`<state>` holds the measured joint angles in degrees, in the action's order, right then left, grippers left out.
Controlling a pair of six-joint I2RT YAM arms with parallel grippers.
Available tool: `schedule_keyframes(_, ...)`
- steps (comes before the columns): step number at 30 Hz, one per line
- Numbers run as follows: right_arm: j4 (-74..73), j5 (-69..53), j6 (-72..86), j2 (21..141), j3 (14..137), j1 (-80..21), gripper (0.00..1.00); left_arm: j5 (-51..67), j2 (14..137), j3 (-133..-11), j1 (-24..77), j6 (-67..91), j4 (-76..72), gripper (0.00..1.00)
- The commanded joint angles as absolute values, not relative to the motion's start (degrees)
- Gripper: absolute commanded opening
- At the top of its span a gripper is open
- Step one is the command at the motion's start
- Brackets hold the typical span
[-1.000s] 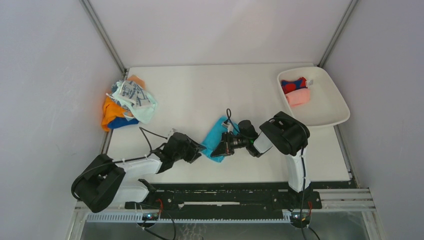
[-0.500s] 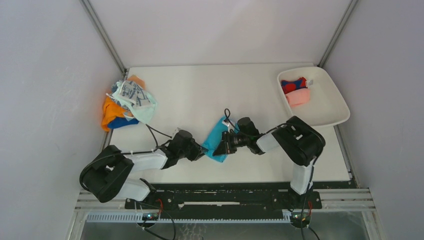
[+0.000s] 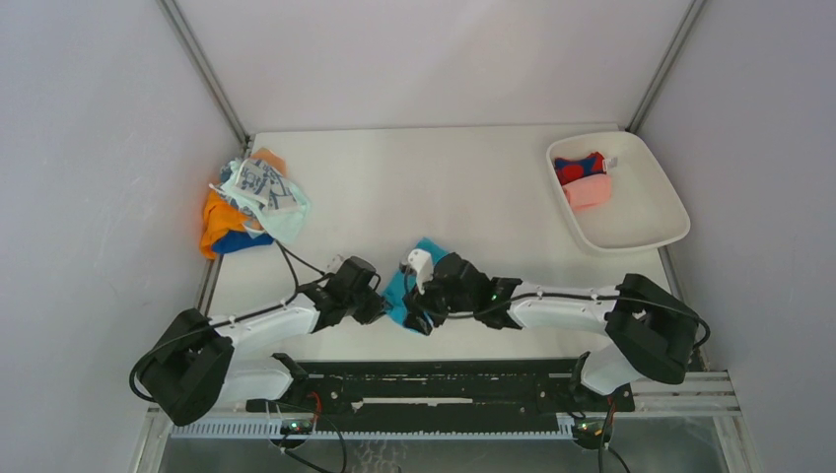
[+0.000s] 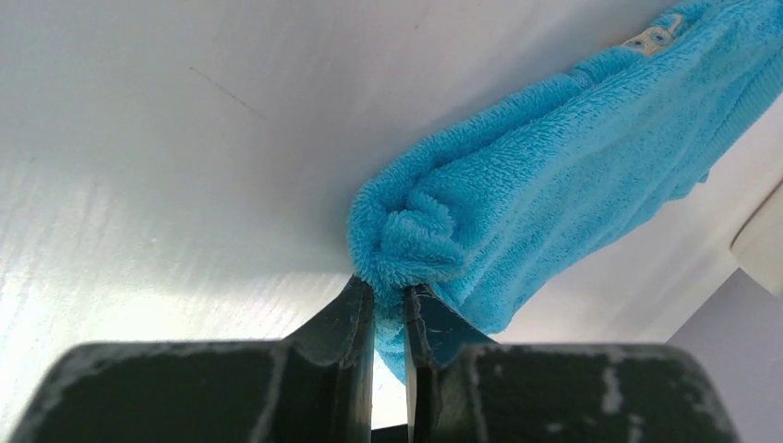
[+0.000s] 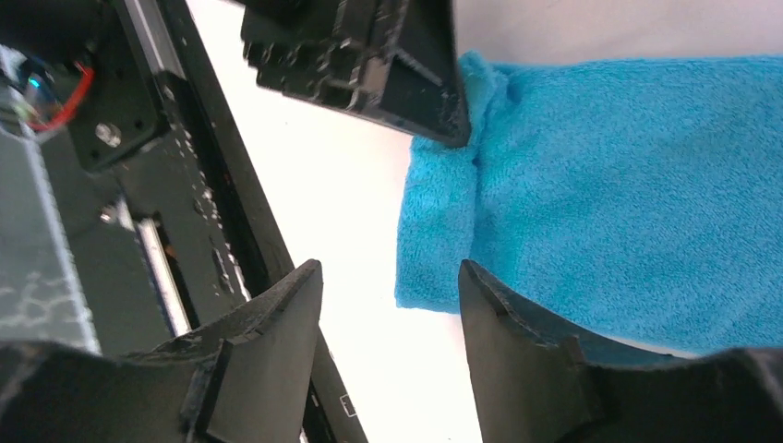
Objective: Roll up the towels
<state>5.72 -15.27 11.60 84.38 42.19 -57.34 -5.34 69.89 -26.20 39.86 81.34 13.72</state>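
**Two arms meet at a blue towel near the table's front edge**

One blue towel [image 3: 399,288] lies bunched on the white table [image 3: 444,177], near the front edge and about midway across. The left claw [image 4: 389,305] has its two fingers almost together, pinching a folded edge of the fluffy cloth between their tips. The right claw [image 5: 390,277] faces it from the other side with its fingers spread wide. They grip nothing, and a corner of the towel lies on the table just beyond the gap.

Both arms lie low and stretched out over the table. The left reaches rightward from its base at the near left, and the right reaches leftward from its base at the near right. Their wrists come close together at the towel.

A loose pile of towels [image 3: 251,202] in orange, blue and pale printed cloth sits at the far left edge; the number cannot be told. A white tray [image 3: 651,222] at the far right holds two rolled towels, one red-and-blue roll [image 3: 580,168] and one pink roll [image 3: 589,191], touching.
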Motion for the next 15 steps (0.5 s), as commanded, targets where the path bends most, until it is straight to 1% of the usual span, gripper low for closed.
schedule_keyframes(1, 5.97, -1.56, 0.95, 84.94, 43.55, -63.18, 0.57, -6.88, 68.43, -28.05, 40.08, 79.9, 18.67, 0.15)
schedule_keyframes(8, 11.68, 8.6, -6.57, 90.28, 43.98, -71.07, 0.63, -6.57, 67.32, -27.74, 40.08, 80.2, 19.07, 0.16)
schedule_keyframes(15, 9.31, 11.51, -10.18, 96.36, 48.24, -73.95, 0.64, -6.5, 67.54, -27.86, 40.08, 80.31, 18.87, 0.16)
